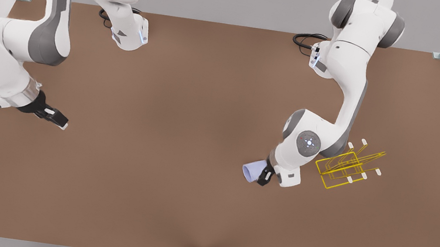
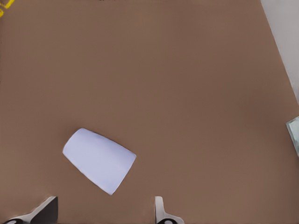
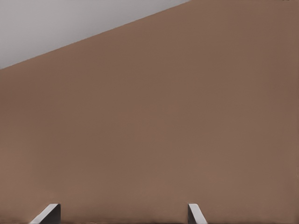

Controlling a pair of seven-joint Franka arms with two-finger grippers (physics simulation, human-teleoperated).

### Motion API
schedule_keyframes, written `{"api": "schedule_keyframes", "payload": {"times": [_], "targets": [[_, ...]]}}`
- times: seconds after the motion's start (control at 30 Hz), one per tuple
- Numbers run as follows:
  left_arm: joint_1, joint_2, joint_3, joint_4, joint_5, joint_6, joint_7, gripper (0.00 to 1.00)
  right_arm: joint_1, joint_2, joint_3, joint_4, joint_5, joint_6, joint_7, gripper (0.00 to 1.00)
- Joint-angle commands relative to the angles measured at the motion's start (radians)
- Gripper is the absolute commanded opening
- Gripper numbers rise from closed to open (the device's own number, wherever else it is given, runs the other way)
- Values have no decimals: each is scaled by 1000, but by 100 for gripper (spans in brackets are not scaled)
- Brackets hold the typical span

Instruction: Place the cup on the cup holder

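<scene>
Matte brown table (image 1: 181,144): tapered lavender cup (image 1: 253,171) beside wiry yellow cup holder (image 1: 347,168).

cup (image 1: 251,171) on table (image 1: 182,135) (left of cup holder (image 1: 347,168))

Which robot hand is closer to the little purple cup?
The left one. The left gripper is right at the cup, which lies on its side beside the yellow cup holder. The right gripper waits far across the table, fingers open.
</scene>
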State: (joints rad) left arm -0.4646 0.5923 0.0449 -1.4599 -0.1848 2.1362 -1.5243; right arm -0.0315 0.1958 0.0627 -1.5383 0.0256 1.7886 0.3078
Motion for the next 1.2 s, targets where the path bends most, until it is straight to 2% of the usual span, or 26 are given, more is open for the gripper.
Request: {"api": "schedule_keyframes", "payload": {"times": [0.0, 0.23, 0.4, 0.47, 0.57, 1.17], "targets": [[14, 6, 0, -5, -18, 79, -1327, 100, 4, 14, 20, 29, -50, -210, -323, 100], [23, 32, -46, -123, -45, 166, -1444, 100, 10, 16, 22, 33, -41, -247, -309, 100], [44, 53, -51, -169, -15, 346, -1439, 100, -1, 24, 20, 33, -36, -258, -332, 100], [57, 55, -53, -178, 51, 344, -1403, 100, -1, 25, 19, 35, -36, -256, -335, 100], [57, 57, -53, -215, 56, 343, -1383, 100, -1, 25, 19, 35, -36, -256, -335, 100], [54, 145, -66, -208, 62, 363, -1383, 100, -2, 27, 16, 35, -36, -256, -351, 100]]}}
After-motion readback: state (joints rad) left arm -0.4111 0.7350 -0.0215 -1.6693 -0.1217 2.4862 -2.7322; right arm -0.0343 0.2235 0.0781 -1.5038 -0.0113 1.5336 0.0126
